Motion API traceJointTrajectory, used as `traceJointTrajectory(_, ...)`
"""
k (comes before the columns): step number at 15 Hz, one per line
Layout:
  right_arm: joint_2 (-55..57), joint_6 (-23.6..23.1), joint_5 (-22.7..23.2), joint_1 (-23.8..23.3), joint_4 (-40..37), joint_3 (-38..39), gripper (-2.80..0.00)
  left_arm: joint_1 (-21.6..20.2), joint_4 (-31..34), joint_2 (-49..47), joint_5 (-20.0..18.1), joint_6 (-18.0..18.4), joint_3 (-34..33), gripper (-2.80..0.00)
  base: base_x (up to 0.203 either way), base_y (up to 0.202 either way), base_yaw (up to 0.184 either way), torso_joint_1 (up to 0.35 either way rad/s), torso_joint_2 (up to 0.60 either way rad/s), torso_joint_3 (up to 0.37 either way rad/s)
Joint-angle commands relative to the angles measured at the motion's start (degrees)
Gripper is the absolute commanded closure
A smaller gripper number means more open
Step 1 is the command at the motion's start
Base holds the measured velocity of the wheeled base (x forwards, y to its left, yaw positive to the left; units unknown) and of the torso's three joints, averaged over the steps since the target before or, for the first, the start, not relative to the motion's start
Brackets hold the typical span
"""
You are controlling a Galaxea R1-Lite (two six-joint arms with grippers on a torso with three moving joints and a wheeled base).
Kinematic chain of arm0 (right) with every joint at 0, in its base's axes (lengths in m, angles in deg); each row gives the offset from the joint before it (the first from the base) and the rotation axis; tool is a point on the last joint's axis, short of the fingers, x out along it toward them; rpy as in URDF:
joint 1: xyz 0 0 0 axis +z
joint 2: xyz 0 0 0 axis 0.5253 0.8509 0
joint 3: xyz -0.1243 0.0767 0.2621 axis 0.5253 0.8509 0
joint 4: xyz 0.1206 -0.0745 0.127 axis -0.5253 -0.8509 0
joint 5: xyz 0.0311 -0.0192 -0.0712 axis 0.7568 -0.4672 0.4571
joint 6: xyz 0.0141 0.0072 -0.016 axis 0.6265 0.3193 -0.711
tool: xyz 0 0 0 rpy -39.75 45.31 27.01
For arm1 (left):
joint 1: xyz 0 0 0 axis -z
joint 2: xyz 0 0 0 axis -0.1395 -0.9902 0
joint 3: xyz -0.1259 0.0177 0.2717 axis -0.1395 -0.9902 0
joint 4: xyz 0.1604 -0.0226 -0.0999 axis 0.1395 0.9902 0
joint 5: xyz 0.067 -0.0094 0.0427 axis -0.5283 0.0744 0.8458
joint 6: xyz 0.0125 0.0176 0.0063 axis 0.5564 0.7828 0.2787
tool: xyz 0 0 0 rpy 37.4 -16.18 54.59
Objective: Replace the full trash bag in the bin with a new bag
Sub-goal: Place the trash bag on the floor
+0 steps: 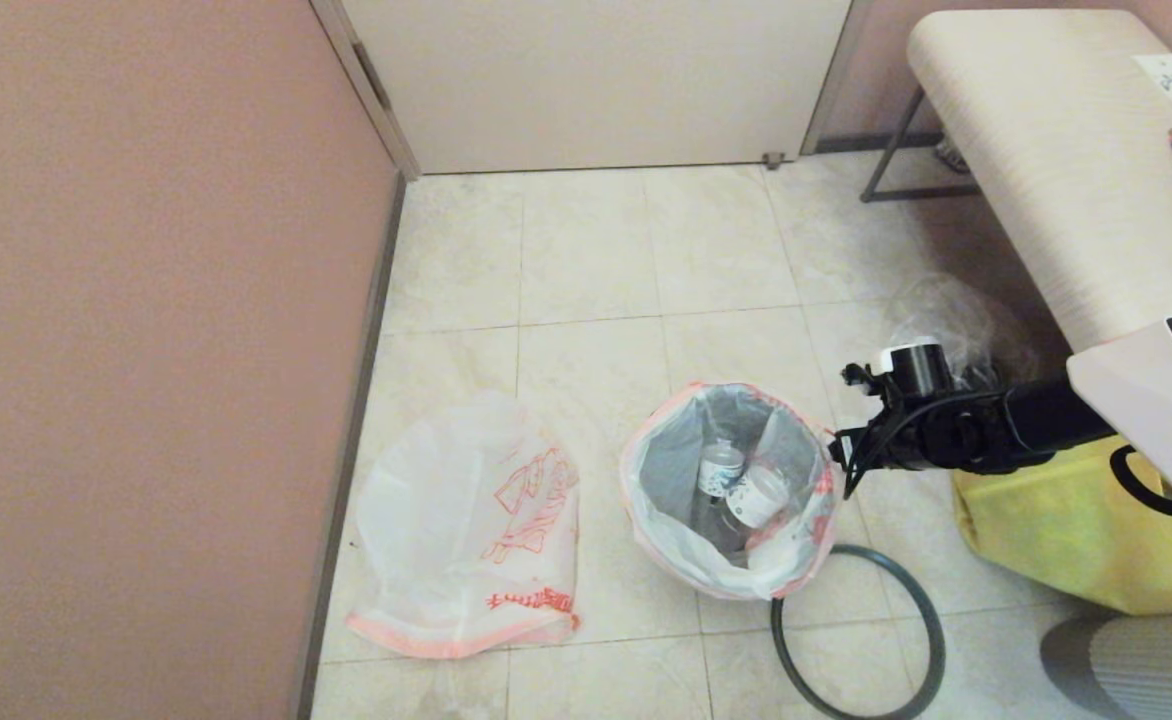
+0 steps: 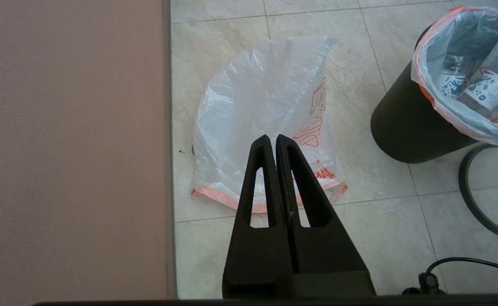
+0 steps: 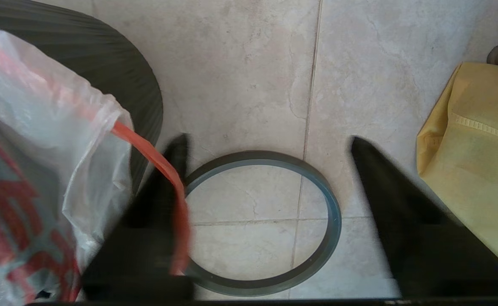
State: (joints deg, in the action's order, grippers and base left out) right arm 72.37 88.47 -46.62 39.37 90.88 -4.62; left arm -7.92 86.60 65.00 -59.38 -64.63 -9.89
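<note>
The full trash bag point(image 1: 666, 520) lines the bin point(image 2: 406, 127), its pink-orange hem folded over the edge and clear plastic bottles point(image 1: 746, 485) inside. My right gripper point(image 1: 838, 455) is at the bag's right edge, open. In the right wrist view point(image 3: 269, 139) the bag's orange loop handle point(image 3: 164, 170) lies across one finger point(image 3: 159, 199). The dark grey hoop point(image 1: 931, 640) lies on the floor beside the bin. The new bag point(image 1: 466, 530) lies flat on the tiles to the left. My left gripper point(image 2: 273, 138) hangs shut above it, out of the head view.
A pink wall point(image 1: 146, 350) runs close along the left. A yellow tote point(image 1: 1066, 520) and a clear bag point(image 1: 956, 320) sit right of the bin, under a pale bench point(image 1: 1046, 150). A shut door point(image 1: 596, 80) stands at the back, with bare tiles before it.
</note>
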Motion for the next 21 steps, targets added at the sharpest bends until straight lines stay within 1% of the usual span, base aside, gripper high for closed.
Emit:
traceJointTrajectory(1,-0.7,0.3,-0.1,0.2,-0.2,0.1,0.00,0.0,0.0,-0.1,0.0,0.0,-0.3,0.00,0.000,0.000,0.000,0.000,0.00,0.000)
traceJointTrajectory(3,-1.3,0.5,-0.2,1.2,-0.4,0.6,0.00,0.0,0.0,-0.1,0.0,0.0,-0.3,0.00,0.000,0.000,0.000,0.000,0.00,0.000)
traceJointTrajectory(7,-2.4,5.2,-0.9,2.1,-0.9,1.3,0.00,0.0,0.0,-0.1,0.0,0.0,-0.3,0.00,0.000,0.000,0.000,0.000,0.00,0.000)
traceJointTrajectory(8,-3.2,6.4,-0.8,2.1,-2.6,1.2,0.00,0.0,0.0,-0.1,0.0,0.0,-0.3,0.00,0.000,0.000,0.000,0.000,0.00,0.000)
traceJointTrajectory(13,-7.6,9.3,-0.4,2.8,-5.4,1.3,0.00,0.0,0.0,-0.1,0.0,0.1,-0.3,0.00,0.000,0.000,0.000,0.000,0.00,0.000)
traceJointTrajectory(16,-11.5,12.3,-0.2,6.0,-9.7,3.0,0.00,0.0,0.0,-0.1,0.0,0.0,-0.3,0.00,0.000,0.000,0.000,0.000,0.00,0.000)
traceJointTrajectory(18,-13.7,12.7,1.2,7.9,-10.1,5.3,0.00,0.0,0.0,-0.1,0.0,0.0,-0.3,0.00,0.000,0.000,0.000,0.000,0.00,0.000)
traceJointTrajectory(21,-15.0,12.8,1.3,9.4,-10.1,6.7,0.00,0.0,0.0,-0.1,0.0,0.0,-0.3,0.00,0.000,0.000,0.000,0.000,0.00,0.000)
